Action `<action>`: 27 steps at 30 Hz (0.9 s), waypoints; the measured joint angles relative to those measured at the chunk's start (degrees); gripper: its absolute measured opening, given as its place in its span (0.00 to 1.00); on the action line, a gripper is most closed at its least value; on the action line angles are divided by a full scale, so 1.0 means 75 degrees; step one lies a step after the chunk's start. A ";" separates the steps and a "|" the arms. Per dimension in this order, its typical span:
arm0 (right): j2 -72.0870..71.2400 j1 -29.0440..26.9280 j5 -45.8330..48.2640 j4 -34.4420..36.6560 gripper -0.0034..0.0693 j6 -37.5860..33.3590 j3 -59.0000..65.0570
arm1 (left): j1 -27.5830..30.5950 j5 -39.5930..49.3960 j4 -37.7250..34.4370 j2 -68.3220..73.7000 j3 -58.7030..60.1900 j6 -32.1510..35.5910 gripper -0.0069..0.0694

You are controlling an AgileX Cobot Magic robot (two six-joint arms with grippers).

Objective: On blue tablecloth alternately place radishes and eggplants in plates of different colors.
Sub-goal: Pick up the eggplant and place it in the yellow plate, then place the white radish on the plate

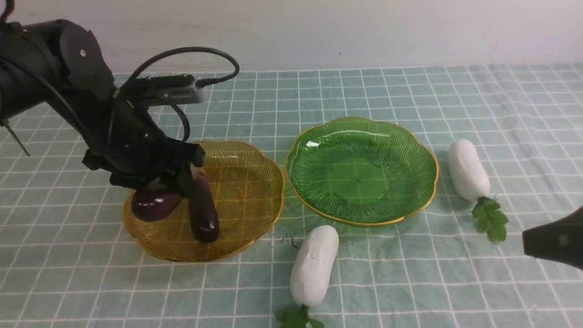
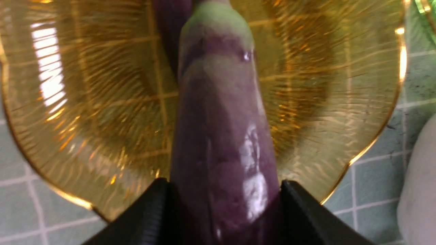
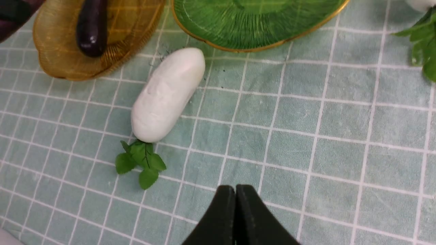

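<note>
the left gripper (image 2: 223, 185) is clasping an eggplant (image 2: 221, 136), its long axis pointing down into the amber plate (image 1: 255, 182). the right gripper (image 3: 235, 194) (closed, empty) is hovering near a radish (image 3: 168, 93).

Pale teal-blue tablecloth (image 1: 410, 282), crossed by thin white lines into a grid of squares. Amber-yellow plate (image 1: 259, 182): translucent, finely ribbed, gold along the scalloped rim. Green plate (image 1: 364, 136) at its 3 o'clock: same ribbing, same gold rim. Eggplant (image 1: 152, 205) near the middle of the amber one: glossy dark purple. Other eggplant (image 1: 203, 214): dark purple too, white glints, a pale greenish sheen up close. Radish (image 1: 314, 266) at 7 o'clock of the green plate, other radish (image 1: 468, 169) at its 3 o'clock: plain white, green leaf tufts. Matte black left fingers (image 2: 150, 221) and right fingers (image 3: 221, 217).
</note>
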 joint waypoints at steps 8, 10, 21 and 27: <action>0.0370 0.0016 0.0269 -0.0008 0.03 -0.0041 -0.0244 | -0.0026 -0.0641 0.0521 0.0722 0.0000 -0.0001 0.56; 0.0544 0.0114 0.0394 -0.0047 0.03 -0.0046 -0.0406 | -0.0026 -0.0675 0.0677 0.0928 0.0000 -0.0258 0.56; 0.2213 0.1848 0.0572 -0.0768 0.08 0.0943 -0.1615 | -0.0026 -0.0758 0.1502 0.1231 -0.0008 -0.1487 0.95; 0.3032 0.2361 0.0403 -0.0838 0.18 0.1368 -0.2178 | -0.0026 0.0065 0.1496 0.1207 -0.0574 -0.1458 0.87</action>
